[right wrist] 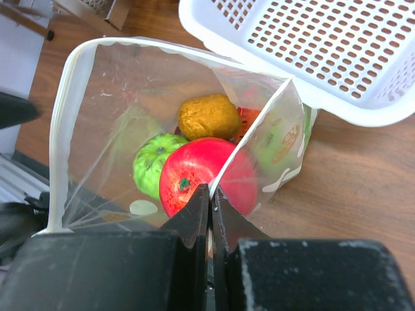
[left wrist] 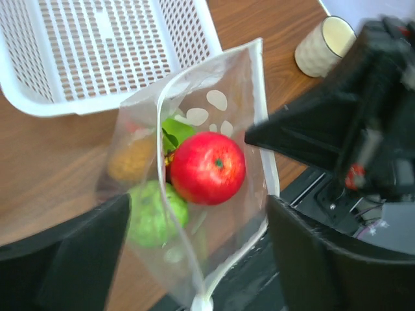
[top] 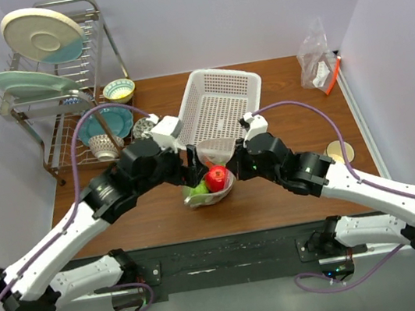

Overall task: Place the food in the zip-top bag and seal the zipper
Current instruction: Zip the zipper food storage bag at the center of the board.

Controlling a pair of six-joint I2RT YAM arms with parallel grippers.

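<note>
Clear colourless zip-top plastic bag stands mouth-up on the table, just beside the near rim of the white perforated plastic basket. The mouth gapes, and the pale whitish zipper strip is unsealed all round. Inside, on the side away from the basket, sits a red toy apple, a green toy fruit next to it and a small orange toy fruit nearer the basket. My right gripper is pinched tight on the bag's mouth edge. My left gripper stands wide, fingers either side of the bag, holding nothing.
</note>
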